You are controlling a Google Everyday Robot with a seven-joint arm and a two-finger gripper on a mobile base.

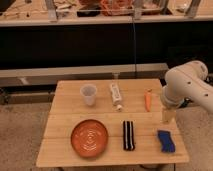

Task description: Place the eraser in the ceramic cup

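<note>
The eraser (129, 135), a small black block with pale stripes, lies lengthwise on the wooden table (65, 120), front centre. The ceramic cup (88, 94), whitish and tapered, stands upright at the back left of the table. My gripper (167, 116) hangs from the white arm over the table's right edge, just above the blue block and well right of the eraser. It holds nothing that I can see.
A round orange plate (89, 138) lies left of the eraser. A white tube (116, 95) lies at the back centre, a small carrot (148, 99) to its right. A blue wavy-edged block (165, 140) sits at the front right. A dark shelf unit stands behind the table.
</note>
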